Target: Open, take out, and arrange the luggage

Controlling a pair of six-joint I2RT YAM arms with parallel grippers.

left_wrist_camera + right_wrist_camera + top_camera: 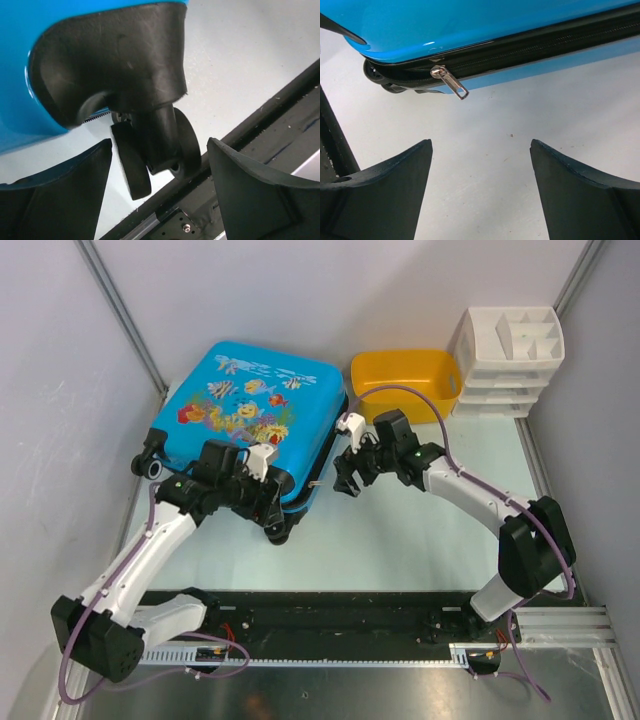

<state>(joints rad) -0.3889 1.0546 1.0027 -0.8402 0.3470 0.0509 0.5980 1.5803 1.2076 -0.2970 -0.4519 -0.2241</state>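
Luggage (250, 405) lies flat, zipped, on counter (400, 530). Left hand (160, 150) fingers apart, corner wheel (131, 167) just ahead between them. Right hand (480, 150) fingers apart, zipper pull (451, 82) just ahead, left of centre, untouched.

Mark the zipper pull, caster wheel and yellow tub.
zipper pull (449, 82), right wrist view, on its metal tab.
caster wheel (132, 167), left wrist view, on the nearer disc's tread.
yellow tub (405, 368), top view, on its far inner wall.
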